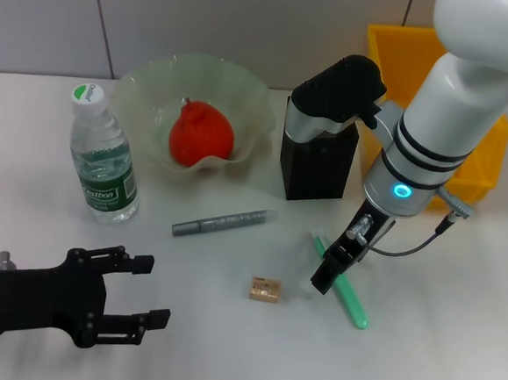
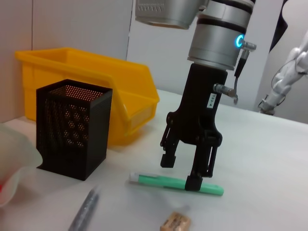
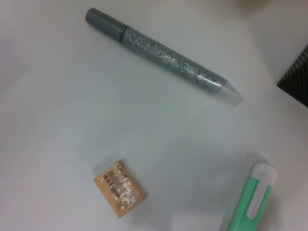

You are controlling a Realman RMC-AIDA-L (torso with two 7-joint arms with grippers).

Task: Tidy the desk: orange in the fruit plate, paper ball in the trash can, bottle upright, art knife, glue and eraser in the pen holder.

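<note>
my right gripper (image 1: 330, 268) hangs low over the green art knife (image 1: 345, 290), jaws spread and straddling its slim plastic body near one end, one fingertip at the table beside it, nothing clasped yet; my left gripper (image 1: 136, 291) waits at the near left edge of the white table (image 1: 453, 346), its claw spread and empty; the worry i see is the knife's smooth, flat, narrow shape; if the jaws close off-centre it could pivot, skid on the slick tabletop or slip out on the lift, and a tilted carry might catch on the rim of the black mesh pen holder (image 1: 318, 164) standing just behind; the glittery grey glue stick (image 1: 223, 222) lies well to the left, the small tan eraser (image 1: 265, 289) near the knife; the red pomegranate sits in the wavy translucent fruit plate (image 1: 244, 88), the clear bottle (image 1: 103, 154) stands upright, the yellow trash can (image 1: 397, 43) is at the back right; i see no paper ball.
</note>
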